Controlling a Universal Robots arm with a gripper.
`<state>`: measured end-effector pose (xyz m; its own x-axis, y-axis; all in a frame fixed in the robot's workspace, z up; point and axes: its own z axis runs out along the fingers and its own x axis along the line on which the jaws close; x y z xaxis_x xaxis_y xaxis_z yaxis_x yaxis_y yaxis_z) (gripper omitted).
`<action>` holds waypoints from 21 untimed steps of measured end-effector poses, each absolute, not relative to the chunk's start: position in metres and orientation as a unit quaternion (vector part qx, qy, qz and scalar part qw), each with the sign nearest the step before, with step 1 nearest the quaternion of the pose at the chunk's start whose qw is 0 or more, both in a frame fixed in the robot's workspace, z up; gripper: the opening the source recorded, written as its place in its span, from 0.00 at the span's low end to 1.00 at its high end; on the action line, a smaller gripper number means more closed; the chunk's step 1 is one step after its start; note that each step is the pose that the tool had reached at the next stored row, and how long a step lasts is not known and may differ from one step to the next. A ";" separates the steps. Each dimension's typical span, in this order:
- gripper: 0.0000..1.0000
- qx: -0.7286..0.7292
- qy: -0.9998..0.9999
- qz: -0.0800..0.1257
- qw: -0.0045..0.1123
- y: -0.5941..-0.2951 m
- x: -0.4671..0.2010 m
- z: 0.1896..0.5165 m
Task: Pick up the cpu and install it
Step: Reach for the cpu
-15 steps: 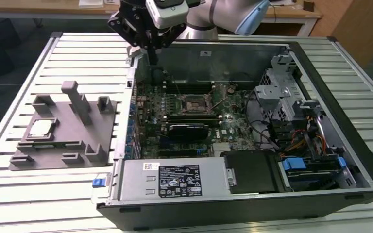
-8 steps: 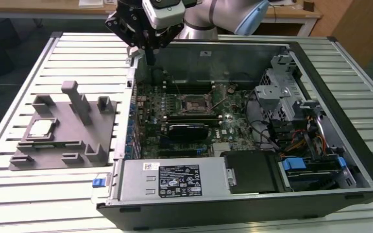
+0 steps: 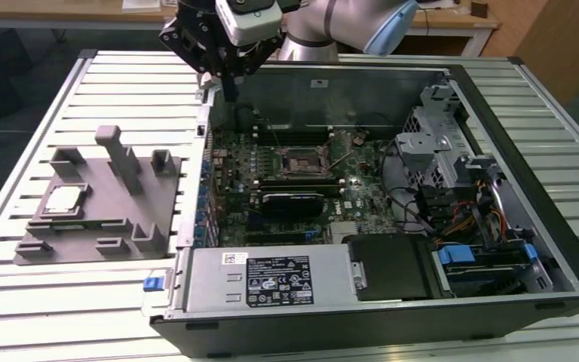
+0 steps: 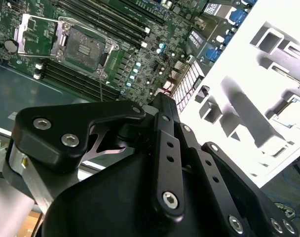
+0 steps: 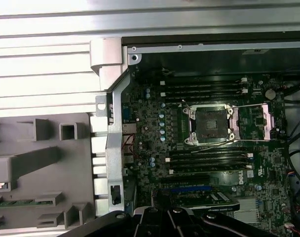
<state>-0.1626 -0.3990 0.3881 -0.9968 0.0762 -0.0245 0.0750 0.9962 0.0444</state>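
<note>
Barely started tbh. Spotting the cpu (image 3: 63, 200) parked on the grey fixture (image 3: 81, 232) at the exterior view's left, well apart from the end effector (image 3: 231, 90), clenched empty over the case (image 3: 370, 90) far edge. Socket (image 5: 211, 126) open, bare; 0 installed.

a robotics lab or test workshop: a robot arm (image 3: 355, 23) stands over an open computer case (image 3: 370, 326) on a slatted metal table (image 3: 28, 302), beside a grey parts fixture (image 3: 99, 219), with wooden desks (image 3: 461, 19) behind.
</note>
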 end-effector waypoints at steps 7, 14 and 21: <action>0.11 0.038 0.999 0.022 0.013 -0.399 -0.166 0.388; 0.11 0.038 0.999 0.022 0.013 -0.399 -0.170 0.387; 0.11 0.038 0.999 0.022 0.013 -0.399 -0.174 0.387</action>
<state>-0.1739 -0.3989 0.3869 -0.9968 0.0762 -0.0245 0.0751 0.9962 0.0444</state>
